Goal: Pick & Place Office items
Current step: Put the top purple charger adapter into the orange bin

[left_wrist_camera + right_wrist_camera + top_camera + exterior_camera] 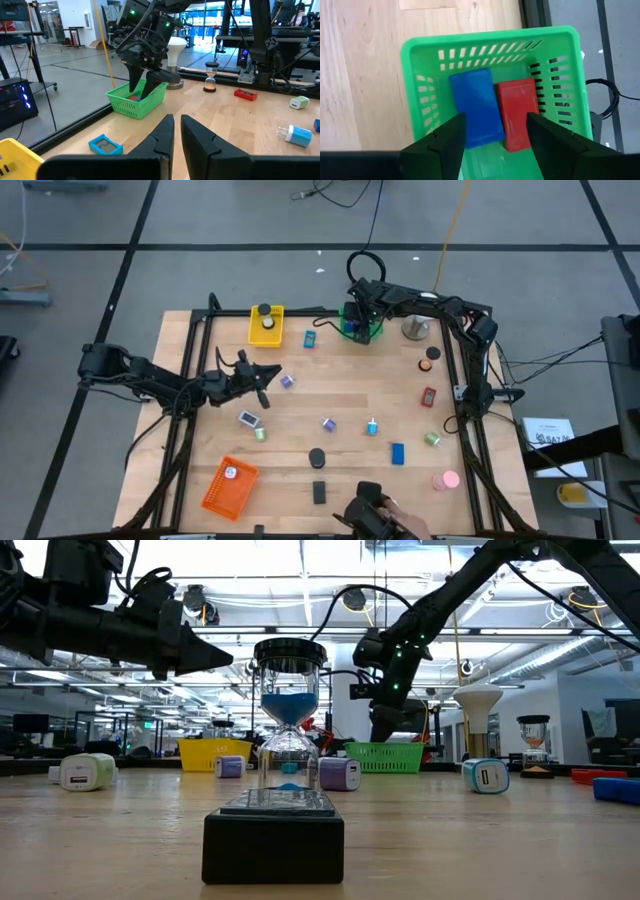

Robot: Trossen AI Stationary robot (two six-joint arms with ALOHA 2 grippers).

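Right gripper (495,137) hangs directly over the green basket (420,45) at the table's far edge, jaws half open, holding nothing. Straight below, between the fingers, lie a blue block (476,106) and red block (517,112), side by side, long axes parallel. Left gripper (176,131) waits mid-table, fingers nearly closed.

Past our left gripper (177,131), fingers nearly together, we see the right gripper (141,86) reaching down into a green slatted plastic basket (136,101) at the wooden table's (235,120) edge, a flat blue block (105,145) lying inside.
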